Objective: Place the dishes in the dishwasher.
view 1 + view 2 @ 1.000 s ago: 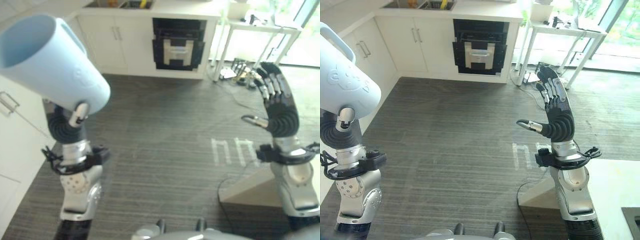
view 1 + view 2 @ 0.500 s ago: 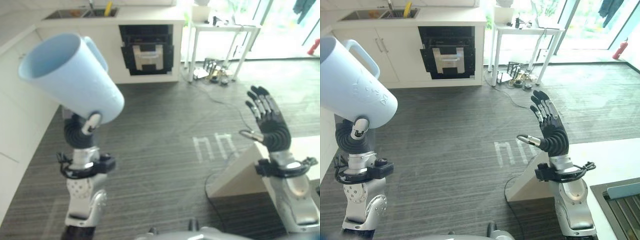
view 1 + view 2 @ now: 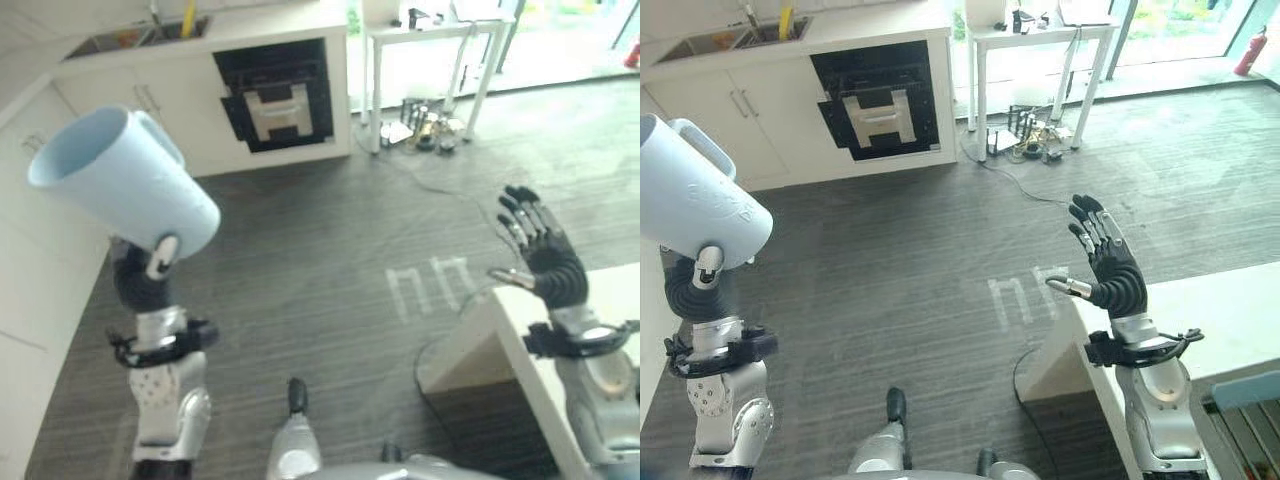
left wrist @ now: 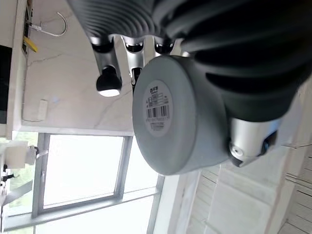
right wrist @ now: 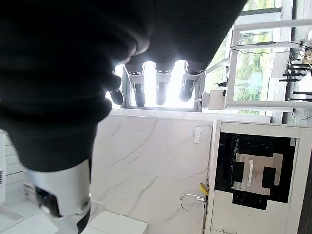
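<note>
The left hand (image 3: pixel 140 275) is raised in front of the robot with its fingers and thumb curled round a pale blue mug (image 3: pixel 125 190). The mug is tipped on its side in the air, its open mouth turned up and away to the robot's left, its handle on the far side. In the left wrist view the mug's flat base (image 4: pixel 161 117) faces the camera, with a dark-tipped finger (image 4: pixel 108 84) lying along its side.

The right hand (image 3: pixel 1112 275) is raised at a like height, palm turned inward, fingers straight and spread wide, thumb out to the side, holding nothing. Below it lies the corner of a white surface (image 3: pixel 1230 320).

Beyond both hands stretches a dark grey striped floor (image 3: pixel 910 250). Across it stands a run of white cabinets (image 3: pixel 750 130) with a black dishwasher (image 3: pixel 875 105) set in them, its door partly open. A sink (image 3: pixel 720 40) is let into the top at the cabinets' left end. A white table (image 3: pixel 1030 40) stands just to the right of the cabinets.
</note>
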Robot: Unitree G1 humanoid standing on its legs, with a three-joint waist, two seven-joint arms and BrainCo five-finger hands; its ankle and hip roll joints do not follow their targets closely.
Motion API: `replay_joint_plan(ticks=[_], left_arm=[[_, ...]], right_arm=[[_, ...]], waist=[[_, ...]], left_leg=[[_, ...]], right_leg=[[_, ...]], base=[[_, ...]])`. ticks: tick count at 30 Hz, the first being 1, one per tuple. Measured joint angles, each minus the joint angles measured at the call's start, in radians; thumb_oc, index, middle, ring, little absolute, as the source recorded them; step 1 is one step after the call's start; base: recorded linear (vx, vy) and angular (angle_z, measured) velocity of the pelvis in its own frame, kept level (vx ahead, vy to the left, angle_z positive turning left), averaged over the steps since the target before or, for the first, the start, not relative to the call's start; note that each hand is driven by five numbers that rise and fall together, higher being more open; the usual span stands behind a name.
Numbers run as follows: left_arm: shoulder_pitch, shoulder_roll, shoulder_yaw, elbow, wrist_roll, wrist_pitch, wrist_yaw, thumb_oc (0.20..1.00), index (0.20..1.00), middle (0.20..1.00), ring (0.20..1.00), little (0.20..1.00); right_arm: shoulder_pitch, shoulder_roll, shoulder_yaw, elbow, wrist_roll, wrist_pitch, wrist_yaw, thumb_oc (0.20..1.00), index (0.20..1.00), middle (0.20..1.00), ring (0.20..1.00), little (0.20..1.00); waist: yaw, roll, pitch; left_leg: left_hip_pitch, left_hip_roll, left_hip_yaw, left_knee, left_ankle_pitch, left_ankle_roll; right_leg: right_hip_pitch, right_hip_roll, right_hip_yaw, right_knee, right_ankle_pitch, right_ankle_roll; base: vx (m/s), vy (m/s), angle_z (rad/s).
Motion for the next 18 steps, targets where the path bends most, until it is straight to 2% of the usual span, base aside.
replay_joint_plan(ticks=[1, 3, 4, 5, 6, 8, 9, 10, 11, 12, 13, 14, 15, 16, 17, 18], left_arm=[[-0.017, 0.003, 0.000, -0.002, -0.001, 0.003, -0.002, 0.200, 0.200, 0.200, 0.200, 0.200], [-0.018, 0.009, 0.001, -0.034, -0.010, 0.004, -0.007, 0.200, 0.200, 0.200, 0.200, 0.200], [-0.033, 0.017, -0.001, -0.045, -0.011, 0.007, -0.010, 0.200, 0.200, 0.200, 0.200, 0.200], [-0.068, 0.019, -0.008, -0.051, -0.011, 0.017, -0.024, 0.200, 0.200, 0.200, 0.200, 0.200], [-0.096, 0.023, -0.018, -0.051, -0.013, 0.024, -0.031, 0.200, 0.200, 0.200, 0.200, 0.200], [-0.119, 0.058, -0.021, -0.080, -0.037, 0.034, -0.055, 0.200, 0.200, 0.200, 0.200, 0.200], [-0.121, 0.066, -0.014, -0.098, -0.037, 0.049, -0.068, 0.200, 0.200, 0.200, 0.200, 0.200], [-0.120, 0.065, -0.003, -0.098, -0.037, 0.060, -0.076, 0.200, 0.200, 0.200, 0.200, 0.200], [-0.116, 0.065, -0.004, -0.097, -0.038, 0.079, -0.080, 0.200, 0.200, 0.200, 0.200, 0.200], [-0.111, 0.062, -0.008, -0.099, -0.036, 0.090, -0.087, 0.200, 0.200, 0.200, 0.200, 0.200], [-0.106, 0.049, -0.004, -0.100, -0.036, 0.089, -0.084, 0.200, 0.200, 0.200, 0.200, 0.200], [-0.107, 0.050, -0.010, -0.091, -0.036, 0.100, -0.079, 0.200, 0.200, 0.200, 0.200, 0.200], [-0.110, 0.057, -0.015, -0.083, -0.036, 0.105, -0.074, 0.200, 0.200, 0.200, 0.200, 0.200], [-0.118, 0.071, -0.020, -0.075, -0.036, 0.109, -0.071, 0.200, 0.200, 0.200, 0.200, 0.200], [-0.110, 0.074, -0.008, -0.060, -0.036, 0.111, -0.078, 0.200, 0.200, 0.200, 0.200, 0.200], [-0.060, 0.054, 0.003, -0.043, -0.046, 0.117, -0.077, 0.200, 0.200, 0.200, 0.200, 0.200]], right_arm=[[0.003, 0.005, 0.012, -0.017, -0.001, 0.003, -0.002, 1.000, 1.000, 1.000, 1.000, 1.000], [0.005, 0.004, 0.019, -0.089, -0.002, 0.000, -0.006, 1.000, 1.000, 1.000, 1.000, 1.000], [0.001, 0.009, 0.020, -0.113, -0.003, 0.000, -0.017, 1.000, 1.000, 1.000, 1.000, 1.000], [-0.008, 0.013, 0.014, -0.123, -0.005, 0.000, -0.042, 1.000, 1.000, 1.000, 1.000, 1.000], [-0.016, 0.014, 0.010, -0.123, -0.010, 0.001, -0.059, 1.000, 1.000, 1.000, 1.000, 1.000], [-0.038, 0.042, 0.008, -0.122, -0.024, 0.001, -0.088, 1.000, 1.000, 1.000, 1.000, 1.000], [-0.047, 0.058, 0.008, -0.114, -0.036, 0.002, -0.098, 1.000, 1.000, 1.000, 1.000, 1.000], [-0.046, 0.074, 0.009, -0.116, -0.050, 0.002, -0.101, 1.000, 1.000, 1.000, 1.000, 1.000], [-0.049, 0.110, 0.011, -0.110, -0.064, 0.001, -0.101, 1.000, 1.000, 1.000, 1.000, 1.000], [-0.039, 0.116, 0.014, -0.097, -0.081, 0.003, -0.101, 1.000, 1.000, 1.000, 1.000, 1.000], [-0.045, 0.109, 0.024, -0.099, -0.093, 0.001, -0.100, 1.000, 1.000, 1.000, 1.000, 1.000], [-0.042, 0.070, 0.066, -0.095, -0.098, 0.003, -0.097, 1.000, 1.000, 1.000, 1.000, 1.000], [-0.038, 0.047, 0.073, -0.092, -0.077, 0.012, -0.080, 1.000, 1.000, 1.000, 1.000, 1.000], [-0.026, 0.031, 0.063, -0.094, -0.065, 0.018, -0.073, 1.000, 1.000, 1.000, 1.000, 1.000], [0.011, 0.007, 0.024, -0.095, -0.034, 0.018, -0.049, 1.000, 1.000, 1.000, 1.000, 1.000], [0.046, 0.003, -0.004, -0.091, -0.016, 0.020, -0.036, 1.000, 1.000, 1.000, 1.000, 1.000]], waist=[[0.009, -0.015, 0.008], [0.029, -0.056, 0.002], [0.034, -0.078, 0.003], [0.040, -0.085, 0.003], [0.041, -0.082, 0.003], [0.061, -0.094, -0.004], [0.076, -0.097, -0.008], [0.084, -0.096, -0.007], [0.084, -0.093, -0.005], [0.081, -0.073, -0.010], [0.077, -0.049, -0.008], [0.045, -0.039, -0.010], [0.018, -0.045, -0.011], [-0.007, -0.057, -0.016], [-0.025, -0.083, -0.028], [-0.028, -0.091, -0.030]], left_leg=[[0.030, -0.033, -0.005, -0.005, 0.043, 0.056], [0.066, -0.106, -0.002, 0.002, 0.115, 0.130], [0.072, -0.144, -0.005, 0.002, 0.104, 0.154], [0.082, -0.172, -0.024, 0.003, 0.088, 0.177], [0.097, -0.180, -0.047, 0.003, 0.081, 0.191], [0.134, -0.200, -0.072, 0.003, 0.038, 0.217], [0.152, -0.216, -0.090, 0.004, 0.018, 0.238], [0.154, -0.224, -0.091, 0.023, -0.010, 0.249], [0.145, -0.223, -0.100, 0.078, -0.041, 0.258], [0.169, -0.212, -0.110, 0.084, -0.071, 0.297], [0.184, -0.201, -0.097, 0.094, -0.101, 0.297], [0.227, -0.208, -0.087, 0.064, -0.117, 0.287], [0.254, -0.215, -0.099, 0.049, -0.123, 0.281], [0.263, -0.224, -0.116, 0.048, -0.130, 0.270], [0.285, -0.256, -0.119, 0.043, -0.159, 0.242], [0.339, -0.275, -0.115, 0.044, -0.184, 0.236]], right_leg=[[0.031, -0.031, 0.002, 0.006, -0.010, 0.031], [0.057, -0.100, -0.004, 0.032, -0.052, 0.084], [0.059, -0.132, -0.022, 0.051, -0.050, 0.095], [0.056, -0.153, -0.051, 0.103, -0.045, 0.104], [0.043, -0.162, -0.069, 0.176, -0.045, 0.112], [-0.010, -0.182, -0.059, 0.357, -0.019, 0.185], [-0.088, -0.201, -0.051, 0.527, 0.015, 0.233], [-0.135, -0.206, -0.020, 0.625, 0.070, 0.252], [-0.205, -0.214, 0.000, 0.767, 0.148, 0.251], [-0.302, -0.218, -0.006, 0.936, 0.137, 0.229], [-0.429, -0.224, -0.036, 1.053, 0.090, 0.213], [-0.583, -0.179, -0.067, 1.025, -0.020, 0.176], [-0.601, -0.139, -0.103, 0.859, -0.069, 0.171], [-0.596, -0.125, -0.160, 0.702, -0.071, 0.166], [-0.604, -0.124, -0.243, 0.452, -0.038, 0.157], [-0.588, -0.127, -0.253, 0.300, 0.015, 0.109]], base=[[0.23, 0.165, -0.12], [0.29, 0.214, -0.02], [0.28, 0.215, 0.39], [0.26, 0.225, 0.73], [0.23, 0.206, 0.78], [0.29, 0.297, 0.66], [0.29, 0.331, 0.49], [0.34, 0.412, 0.37], [0.15, 0.208, 0.15], [0.23, 0.213, -0.09], [0.37, 0.040, -0.27], [0.45, -0.049, -0.23], [0.49, -0.131, 0.23], [0.32, -0.116, 0.58], [0.49, -0.209, 0.59], [0.62, -0.283, 0.66]])
